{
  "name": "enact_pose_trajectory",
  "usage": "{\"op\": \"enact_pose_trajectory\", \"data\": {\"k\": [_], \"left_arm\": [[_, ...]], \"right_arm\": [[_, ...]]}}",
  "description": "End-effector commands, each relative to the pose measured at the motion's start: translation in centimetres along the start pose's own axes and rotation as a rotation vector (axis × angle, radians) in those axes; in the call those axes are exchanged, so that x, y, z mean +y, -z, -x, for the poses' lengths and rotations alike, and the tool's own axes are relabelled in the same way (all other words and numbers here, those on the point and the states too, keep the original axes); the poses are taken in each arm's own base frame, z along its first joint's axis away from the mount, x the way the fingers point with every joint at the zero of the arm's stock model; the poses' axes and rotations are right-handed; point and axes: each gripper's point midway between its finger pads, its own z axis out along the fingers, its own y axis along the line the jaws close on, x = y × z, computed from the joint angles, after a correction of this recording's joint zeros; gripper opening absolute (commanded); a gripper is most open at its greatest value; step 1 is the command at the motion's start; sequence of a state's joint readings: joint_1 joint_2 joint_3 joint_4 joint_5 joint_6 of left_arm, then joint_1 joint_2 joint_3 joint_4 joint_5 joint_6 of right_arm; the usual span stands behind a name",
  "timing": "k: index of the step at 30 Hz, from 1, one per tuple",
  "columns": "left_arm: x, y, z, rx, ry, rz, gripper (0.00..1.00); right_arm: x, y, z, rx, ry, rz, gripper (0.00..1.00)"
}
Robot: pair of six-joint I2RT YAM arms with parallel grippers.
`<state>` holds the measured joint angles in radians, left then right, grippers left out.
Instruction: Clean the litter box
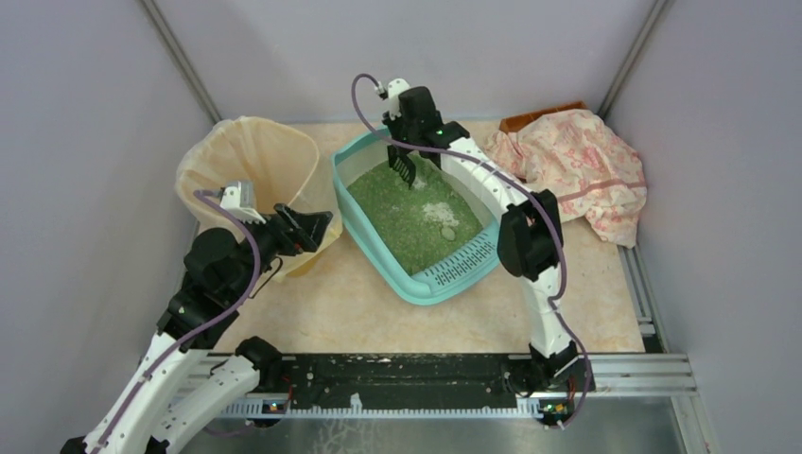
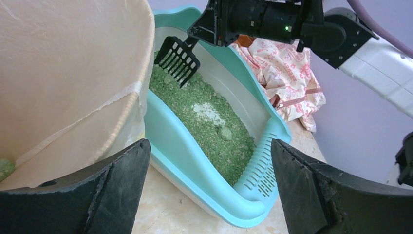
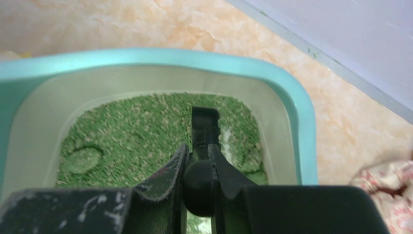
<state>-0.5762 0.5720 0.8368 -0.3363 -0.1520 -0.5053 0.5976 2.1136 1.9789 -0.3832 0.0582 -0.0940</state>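
The teal litter box (image 1: pixel 355 222) sits mid-table with green granules (image 1: pixel 407 213), a pale clump (image 1: pixel 441 214) and a slotted grate (image 1: pixel 463 263) at its near end. My right gripper (image 1: pixel 409 142) is shut on the handle of a black slotted scoop (image 1: pixel 404 168), whose blade hangs over the granules at the far end. In the right wrist view the scoop (image 3: pixel 205 127) points down into the box (image 3: pixel 304 141), fingers (image 3: pixel 168 175) clamped on its handle. My left gripper (image 1: pixel 317 227) is open and empty beside the box's left wall; the left wrist view shows the box (image 2: pixel 170 141) and scoop (image 2: pixel 178 59).
A beige bag-lined bin (image 1: pixel 255 161) stands left of the box, touching my left gripper's side; it fills the left of the left wrist view (image 2: pixel 68 83). A pink floral cloth (image 1: pixel 577 170) lies at the back right. Grey walls enclose the table.
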Motion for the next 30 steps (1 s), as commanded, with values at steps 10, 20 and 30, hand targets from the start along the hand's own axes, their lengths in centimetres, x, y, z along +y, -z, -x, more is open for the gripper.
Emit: {"op": "enact_pose_trajectory", "data": {"k": [10,20,30], "left_arm": [[0.0,0.3,0.5,-0.026,0.011,0.0,0.98],[-0.2,-0.1,0.1,-0.007,0.016,-0.007,0.98],[-0.6,-0.3,-0.1,0.004,0.025,-0.027,0.98]], "right_arm": [[0.4,-2.0,-4.3,0.131,-0.156,0.12,0.0],[-0.1,-0.5,-10.4,0.155,-0.381,0.133,0.0],[2.4,1.1,-13.8,0.157,-0.533,0.196,0.0]]}}
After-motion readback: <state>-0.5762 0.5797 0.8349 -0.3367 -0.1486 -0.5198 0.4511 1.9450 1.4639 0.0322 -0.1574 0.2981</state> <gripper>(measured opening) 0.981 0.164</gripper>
